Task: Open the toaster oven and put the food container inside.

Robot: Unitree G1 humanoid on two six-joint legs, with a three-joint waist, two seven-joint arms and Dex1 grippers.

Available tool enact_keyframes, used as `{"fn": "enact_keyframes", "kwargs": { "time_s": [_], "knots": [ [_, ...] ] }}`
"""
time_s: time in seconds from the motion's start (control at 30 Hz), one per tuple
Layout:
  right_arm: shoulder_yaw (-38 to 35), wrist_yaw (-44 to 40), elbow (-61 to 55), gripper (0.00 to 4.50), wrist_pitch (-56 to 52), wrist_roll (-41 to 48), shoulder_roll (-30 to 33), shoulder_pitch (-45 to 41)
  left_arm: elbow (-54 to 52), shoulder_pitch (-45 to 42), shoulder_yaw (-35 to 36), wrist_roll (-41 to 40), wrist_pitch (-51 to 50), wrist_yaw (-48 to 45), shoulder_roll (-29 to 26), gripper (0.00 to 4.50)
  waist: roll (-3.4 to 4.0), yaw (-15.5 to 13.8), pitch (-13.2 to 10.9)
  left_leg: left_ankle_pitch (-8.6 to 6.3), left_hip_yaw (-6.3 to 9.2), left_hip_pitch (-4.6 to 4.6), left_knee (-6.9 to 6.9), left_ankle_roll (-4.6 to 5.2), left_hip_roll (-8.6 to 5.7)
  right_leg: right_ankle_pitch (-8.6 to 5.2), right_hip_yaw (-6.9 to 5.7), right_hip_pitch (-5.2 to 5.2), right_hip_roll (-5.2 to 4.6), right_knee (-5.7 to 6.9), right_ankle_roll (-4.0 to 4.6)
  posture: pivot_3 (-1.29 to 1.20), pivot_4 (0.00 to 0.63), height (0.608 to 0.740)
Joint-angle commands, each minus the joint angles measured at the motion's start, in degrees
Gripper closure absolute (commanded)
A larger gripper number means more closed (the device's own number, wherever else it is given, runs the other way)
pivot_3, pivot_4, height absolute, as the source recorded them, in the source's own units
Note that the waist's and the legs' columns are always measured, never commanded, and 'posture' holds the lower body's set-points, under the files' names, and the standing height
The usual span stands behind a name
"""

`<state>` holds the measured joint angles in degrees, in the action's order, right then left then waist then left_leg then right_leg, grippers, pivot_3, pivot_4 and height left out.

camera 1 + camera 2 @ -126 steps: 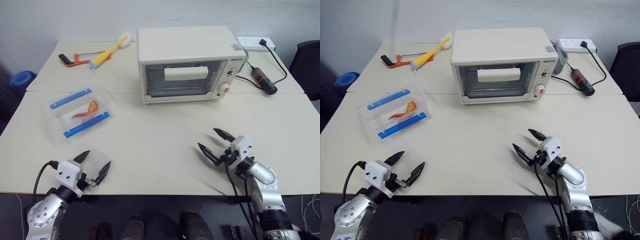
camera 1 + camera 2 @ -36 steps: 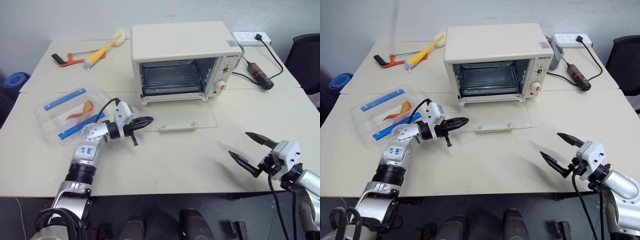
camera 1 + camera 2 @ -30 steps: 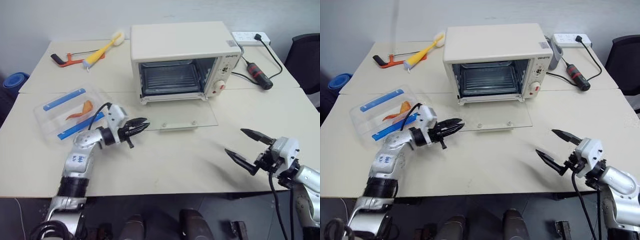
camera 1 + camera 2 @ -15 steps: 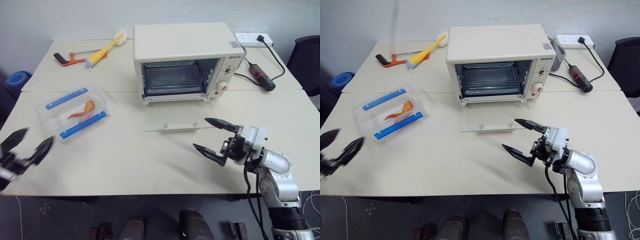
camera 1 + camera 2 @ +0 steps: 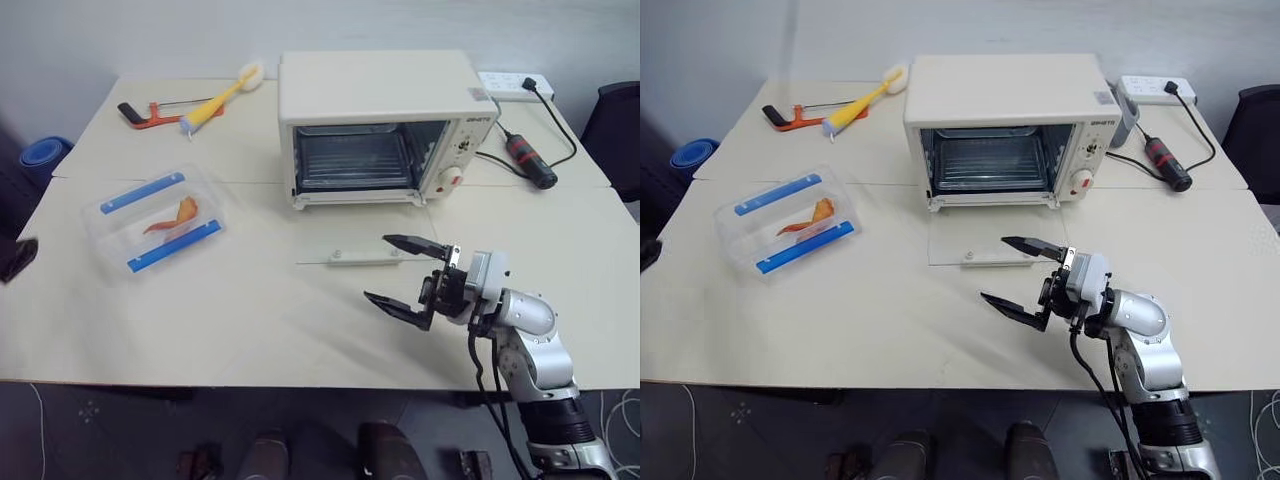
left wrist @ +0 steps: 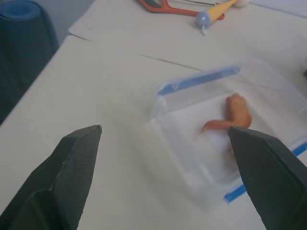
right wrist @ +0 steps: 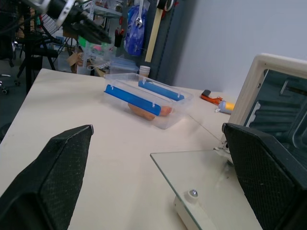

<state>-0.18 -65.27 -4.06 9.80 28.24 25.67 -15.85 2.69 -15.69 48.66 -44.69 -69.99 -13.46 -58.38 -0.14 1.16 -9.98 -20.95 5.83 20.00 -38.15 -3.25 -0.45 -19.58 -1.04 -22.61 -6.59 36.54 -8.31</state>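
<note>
Both end effectors, left [image 6: 158, 182] and right [image 5: 405, 275], gape empty; toaster oven [image 5: 385, 125] door lies open.

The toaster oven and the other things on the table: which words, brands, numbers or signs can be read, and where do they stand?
Toaster oven: a brand word at the top of its knob panel, too small to read.
Small label on its top right corner: unreadable.
Knob markings: too blurred.
Food container: no text.

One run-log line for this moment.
toaster oven: door open | food container: on table, untouched | left gripper: open | right gripper: open, empty
</note>
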Motion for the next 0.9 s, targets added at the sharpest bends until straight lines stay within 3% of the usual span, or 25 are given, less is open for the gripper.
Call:
{"fn": "enact_keyframes", "kwargs": {
  "time_s": [0.03, 0.2, 0.4, 0.53, 0.9],
  "knots": [
    [0.04, -2.03, 1.41, 0.0, 1.58, 0.75, -0.35, -0.54, 8.29, -7.72, -8.1, 2.95, -5.41, 1.72, -2.4, 0.05, 0.03, 0.61, -0.01, 0.0, -0.02, 0.0, 0.03, 0.0, 0.01, 0.0, -0.01, -0.02, 0.01, 0.01, 0.0, 0.0, 0.15, 0.74],
    [0.26, -3.48, 3.08, 0.0, 2.88, 0.5, -1.21, -0.63, 20.16, -17.41, -24.57, 12.52, -0.41, -0.8, -4.71, 0.05, 0.02, 2.18, -0.02, 0.01, -0.15, -0.23, 0.19, -0.03, 0.01, 0.0, -0.21, -0.1, 0.03, 0.12, 0.0, 0.0, 0.15, 0.74],
    [-0.36, -2.61, 2.39, 0.0, 3.81, 0.26, -1.54, 1.25, 29.53, -24.72, -32.0, 17.51, 2.88, -5.75, -3.59, 0.05, 0.02, 2.21, -0.02, 0.01, -0.17, -0.26, 0.17, -0.05, -0.03, 0.0, -0.26, -0.24, 0.0, 0.21, 0.0, 0.0, 0.15, 0.74],
    [-0.91, -1.55, 0.69, 0.0, 3.5, 0.4, -1.02, 2.44, 32.36, -25.56, -33.39, 20.19, 5.03, -8.06, -4.11, 0.89, 0.02, 2.13, -0.02, 0.01, -0.16, -0.26, 0.16, -0.05, -0.03, 0.0, -0.25, -0.25, -0.01, 0.23, 0.0, 0.0, 0.15, 0.74],
    [-1.66, 2.87, -5.72, 0.0, -1.24, 0.83, 1.46, 3.14, 32.55, -27.95, -27.57, 21.9, 8.81, -6.73, -3.16, 4.24, 0.01, 1.84, -0.01, 0.01, -0.14, -0.17, 0.06, -0.04, -0.07, 0.0, -0.23, -0.32, -0.07, 0.3, 0.0, 0.0, 0.15, 0.74]
  ]
}}
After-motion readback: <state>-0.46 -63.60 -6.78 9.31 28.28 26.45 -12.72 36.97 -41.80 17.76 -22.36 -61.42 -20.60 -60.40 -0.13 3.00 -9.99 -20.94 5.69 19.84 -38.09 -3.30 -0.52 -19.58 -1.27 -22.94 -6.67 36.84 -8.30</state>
